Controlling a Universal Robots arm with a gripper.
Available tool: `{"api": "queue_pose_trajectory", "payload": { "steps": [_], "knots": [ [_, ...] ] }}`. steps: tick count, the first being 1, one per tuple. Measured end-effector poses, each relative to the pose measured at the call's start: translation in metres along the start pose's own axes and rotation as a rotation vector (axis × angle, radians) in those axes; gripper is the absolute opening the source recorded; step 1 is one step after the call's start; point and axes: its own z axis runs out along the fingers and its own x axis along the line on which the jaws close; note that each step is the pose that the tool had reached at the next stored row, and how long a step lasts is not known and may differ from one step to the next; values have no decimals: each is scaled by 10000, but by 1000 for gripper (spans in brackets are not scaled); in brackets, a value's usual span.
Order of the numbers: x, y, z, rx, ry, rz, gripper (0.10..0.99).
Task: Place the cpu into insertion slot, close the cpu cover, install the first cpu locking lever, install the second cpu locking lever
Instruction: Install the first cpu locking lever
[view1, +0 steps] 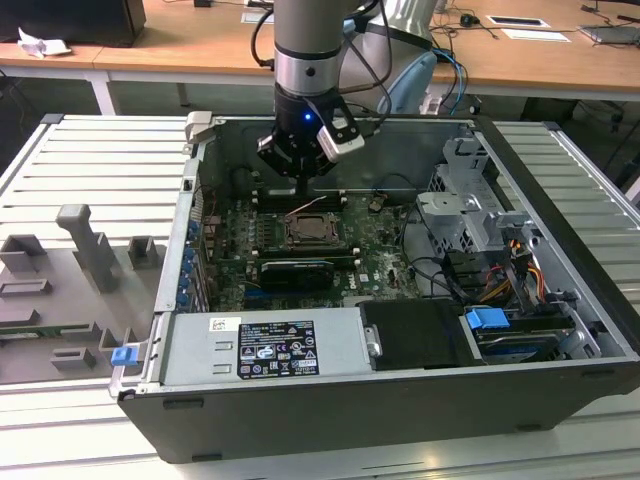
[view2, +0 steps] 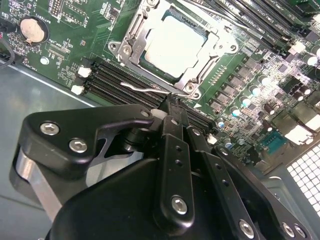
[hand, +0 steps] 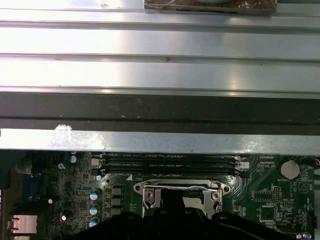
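Green motherboard background: cpu (view2: 172, 44) seated in insertion slot (view2: 131, 37), cpu cover (view2: 197, 75) down; jaws pressed together beside the slot's rim.

The cpu (view2: 172, 44), a flat square chip with a pale silvery face, is seated flat in the insertion slot (view2: 131, 37), which is ringed by green board. The cpu cover (view2: 202, 70), a thin silver frame with a big window, is laid down over it. A thin wire locking lever (view2: 145, 88) is seen along the socket's edge, beside the black memory slots.
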Motion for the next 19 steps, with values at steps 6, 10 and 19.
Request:
{"api": "queue_pose_trajectory", "payload": {
  "steps": [6, 10, 19],
  "knots": [
    [-13, -2, 45, -110, -5, 2, 106],
    [-20, -1, 90, -115, -21, -68, 106],
    [-106, 87, 206, -117, -18, -135, 106]
  ]
}}
